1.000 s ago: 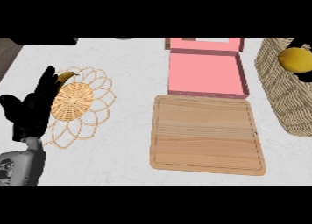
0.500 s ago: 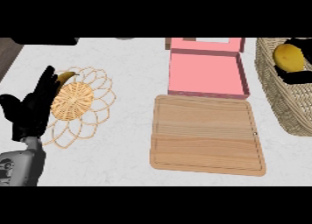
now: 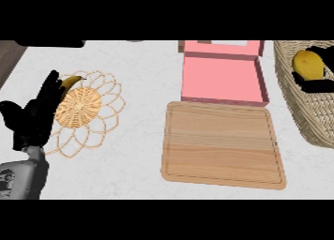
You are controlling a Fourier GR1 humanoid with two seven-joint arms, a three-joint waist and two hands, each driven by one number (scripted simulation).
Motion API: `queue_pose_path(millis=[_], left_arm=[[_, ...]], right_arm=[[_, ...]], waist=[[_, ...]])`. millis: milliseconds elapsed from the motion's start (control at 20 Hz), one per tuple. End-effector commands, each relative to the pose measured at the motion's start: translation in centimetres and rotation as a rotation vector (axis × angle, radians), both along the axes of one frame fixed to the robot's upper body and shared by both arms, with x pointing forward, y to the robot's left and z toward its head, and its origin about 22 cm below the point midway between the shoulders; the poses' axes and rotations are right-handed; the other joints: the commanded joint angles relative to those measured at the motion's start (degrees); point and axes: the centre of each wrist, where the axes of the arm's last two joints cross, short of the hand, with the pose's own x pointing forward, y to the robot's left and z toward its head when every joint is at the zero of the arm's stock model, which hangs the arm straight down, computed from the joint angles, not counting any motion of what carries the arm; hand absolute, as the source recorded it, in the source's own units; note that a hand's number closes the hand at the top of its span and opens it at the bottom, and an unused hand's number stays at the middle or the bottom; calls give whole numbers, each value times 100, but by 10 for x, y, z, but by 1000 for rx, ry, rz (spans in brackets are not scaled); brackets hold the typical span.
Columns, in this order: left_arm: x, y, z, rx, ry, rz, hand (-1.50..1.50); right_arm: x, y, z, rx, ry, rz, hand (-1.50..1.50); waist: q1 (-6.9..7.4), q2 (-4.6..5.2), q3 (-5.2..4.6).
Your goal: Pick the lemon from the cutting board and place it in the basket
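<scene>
The yellow lemon (image 3: 307,63) is inside the wicker basket (image 3: 303,115) at the right edge, in its upper part. My right hand (image 3: 326,75) is beside and below the lemon, with its black fingers curled round it; most of that hand is cut off by the view's edge. The wooden cutting board (image 3: 221,144) lies in the middle with nothing on it. My left hand (image 3: 33,117) rests open at the left, fingers up.
A woven flower-shaped trivet (image 3: 83,110) lies under the left hand's fingers, with a small yellow curved thing (image 3: 72,81) at its top. An open pink box (image 3: 223,70) sits just behind the cutting board. A dark wood strip (image 3: 2,56) runs along the far left.
The right hand and the lemon have shifted a little to the left, deeper over the basket's inside. The left hand has not moved.
</scene>
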Motion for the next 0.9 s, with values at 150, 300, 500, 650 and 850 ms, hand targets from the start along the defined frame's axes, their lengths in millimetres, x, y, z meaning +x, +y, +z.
queue_pose_path(millis=[150,300,500,650,850], left_arm=[[17,-21,6,-1,-9,-16,0],[9,-5,12,-1,11,-6,0],[7,-5,-1,17,-14,4,0],[-3,-14,-2,-3,4,-6,0],[-1,-1,6,4,-11,-28,0]], right_arm=[[-5,-9,-9,-60,19,-18,150],[-7,-6,-19,-65,72,-16,150],[-3,-3,-14,-93,131,-19,150],[-8,-14,-12,-94,134,-29,150],[-10,-18,-12,-76,176,-50,150]], waist=[[5,50,33],[19,42,32],[49,59,31],[33,44,32],[79,64,35]])
